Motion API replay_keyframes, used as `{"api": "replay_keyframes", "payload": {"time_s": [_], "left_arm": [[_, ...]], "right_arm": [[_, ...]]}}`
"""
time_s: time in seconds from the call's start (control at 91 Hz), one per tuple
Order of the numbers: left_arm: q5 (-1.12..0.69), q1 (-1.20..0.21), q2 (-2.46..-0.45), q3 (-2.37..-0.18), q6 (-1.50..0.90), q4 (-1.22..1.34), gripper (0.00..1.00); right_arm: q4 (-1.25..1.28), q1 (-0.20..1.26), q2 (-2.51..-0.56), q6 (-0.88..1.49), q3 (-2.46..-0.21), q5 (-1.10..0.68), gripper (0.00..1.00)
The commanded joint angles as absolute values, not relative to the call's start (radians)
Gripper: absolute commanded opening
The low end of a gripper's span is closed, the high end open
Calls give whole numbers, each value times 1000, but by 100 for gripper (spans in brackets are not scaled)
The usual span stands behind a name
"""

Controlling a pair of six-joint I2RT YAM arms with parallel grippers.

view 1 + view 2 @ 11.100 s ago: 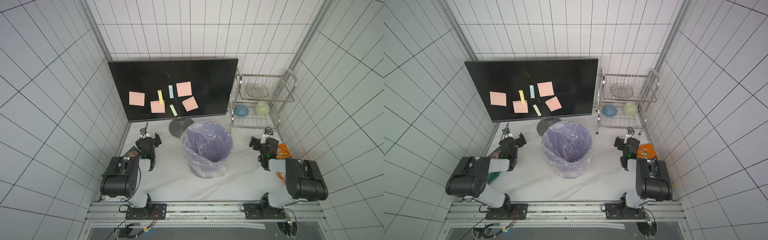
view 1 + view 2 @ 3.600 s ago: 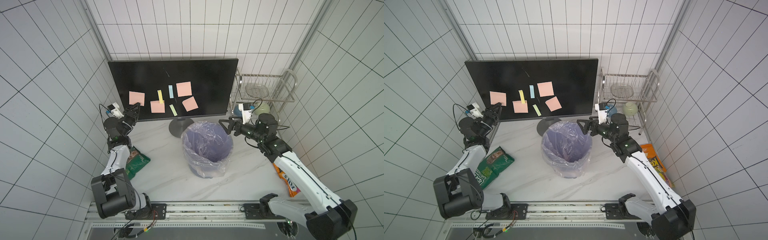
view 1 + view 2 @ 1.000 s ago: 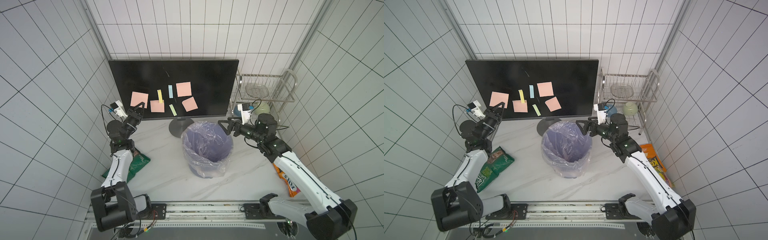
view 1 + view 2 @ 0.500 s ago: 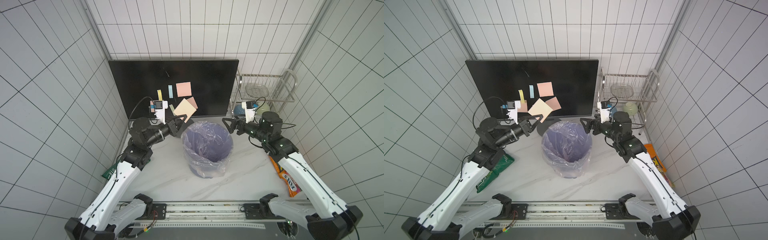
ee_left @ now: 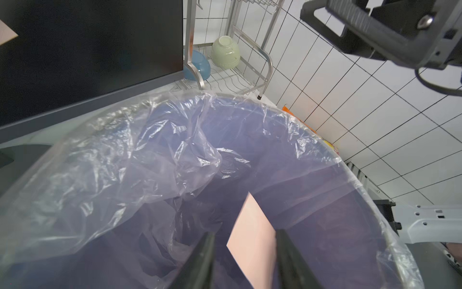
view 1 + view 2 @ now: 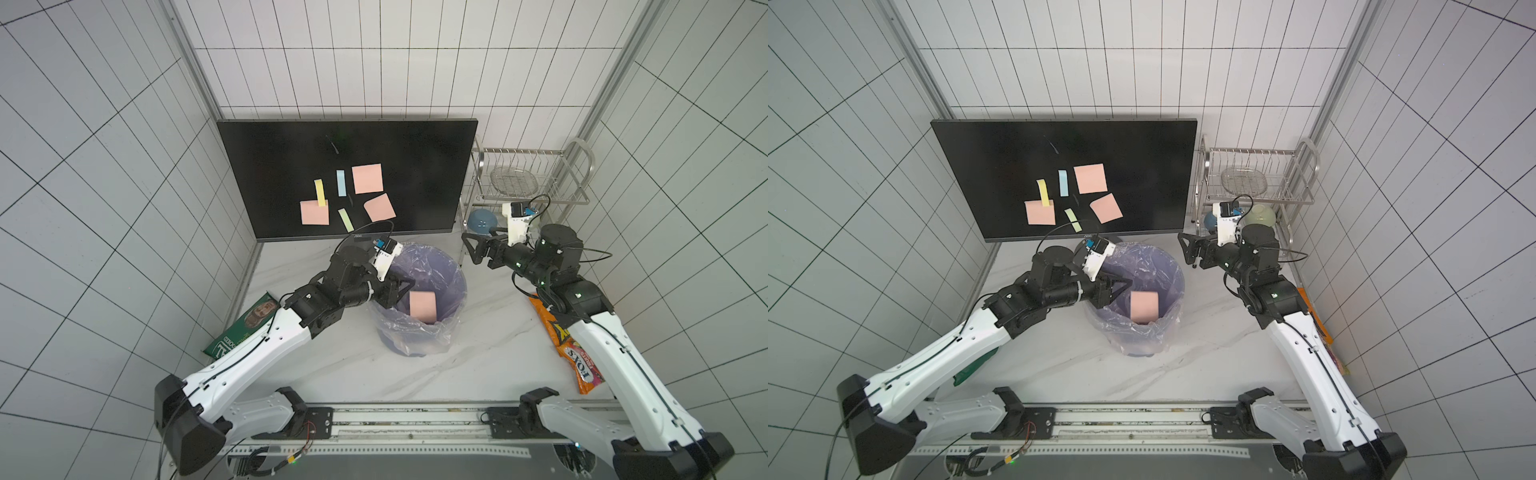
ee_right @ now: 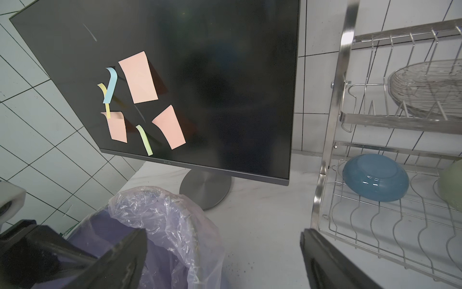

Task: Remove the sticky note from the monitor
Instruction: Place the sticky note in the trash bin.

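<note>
— So, what do both top views show?
— A black monitor (image 6: 291, 158) stands at the back wall. Three pink notes (image 6: 367, 178) and three thin strips, yellow, blue and green, stick to its screen.
— And the bin?
— The purple trash bin (image 6: 460, 286) has a clear bag in it and sits right in front of the monitor. One pink sticky note (image 6: 422, 306) is inside the bin's mouth. It looks a bit blurry and is just past the left gripper (image 6: 405, 293). That gripper's jaws are apart, over the bin's rim.
— And the right gripper (image 6: 468, 248)?
— It hangs between the bin and the dish rack (image 6: 528, 166). Its jaws are wide apart and empty.
— What does the left wrist view show?
— Two dark fingers (image 5: 200, 260) with a gap between them. The pink sticky note shows in that gap, down in the bag. I cannot tell if it touches a finger.
— And the right wrist view?
— The monitor is on its round grey base (image 7: 205, 187). The notes curl off the screen, and a blue bowl (image 7: 375, 177) lies in the rack. The jaws stand far apart.
</note>
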State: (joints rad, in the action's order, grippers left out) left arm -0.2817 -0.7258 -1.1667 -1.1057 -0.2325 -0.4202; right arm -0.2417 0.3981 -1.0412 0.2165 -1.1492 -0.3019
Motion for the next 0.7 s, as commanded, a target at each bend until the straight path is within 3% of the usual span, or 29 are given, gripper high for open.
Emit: {"api": "replay_keyframes", "payload": {"time_s": [0.0,0.132,0.231,0.462,0.583,0.693], "left_arm": [[-224,-729,-1148,-1147,-211,-426,67],[-130,-710,-1103,-1152,-216,-436,80],[-173,-615,-1057,-1165,-253,-436,86],[-408,-194,-967,-1134,-476,-312,93],[-554,52,-981,-1046,-686,-109,94],[-649,186,-1041,-936,-871,121,94]], "right_arm": [[-252,389,-1034,207,-1170,-309,99],[-243,390,-1039,211,-1163,-316,99],[-232,390,-1039,218,-1151,-319,99],[-204,389,-1053,242,-1133,-344,99],[-184,389,-1060,258,-1121,-365,99],[-161,390,-1064,273,-1107,-385,99]]}}
